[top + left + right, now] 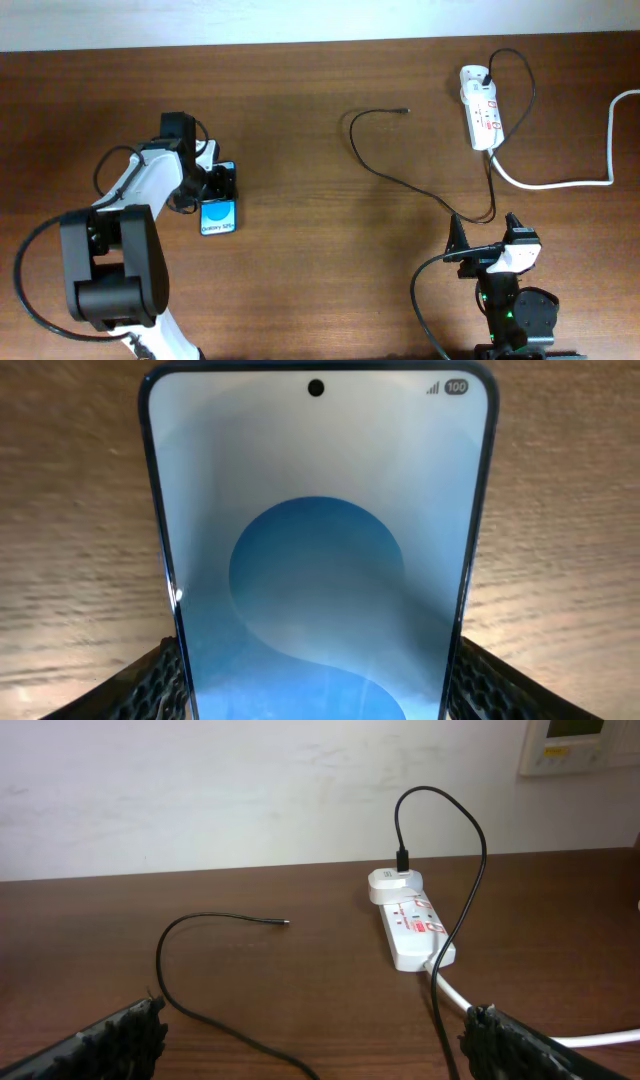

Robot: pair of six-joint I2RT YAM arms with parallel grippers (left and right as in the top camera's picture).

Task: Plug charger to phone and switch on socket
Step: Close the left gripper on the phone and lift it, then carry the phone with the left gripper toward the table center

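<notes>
The phone (218,216), blue screen up, lies on the table at the left. My left gripper (217,186) is shut on its sides; in the left wrist view the phone (318,550) fills the frame with a finger against each edge. The charger, a thin black cable (372,170), runs from an adapter on the socket (483,120) in a long loop. Its free tip (404,111) lies on the table mid-back. My right gripper (486,232) is open and empty at the front right, over a bend of the cable. The right wrist view shows the tip (285,923) and socket (412,928) ahead.
A thick white cord (565,183) runs from the socket to the right edge; it also shows in the right wrist view (455,992). A white wall borders the table's far edge. Bare wood lies between the phone and the cable.
</notes>
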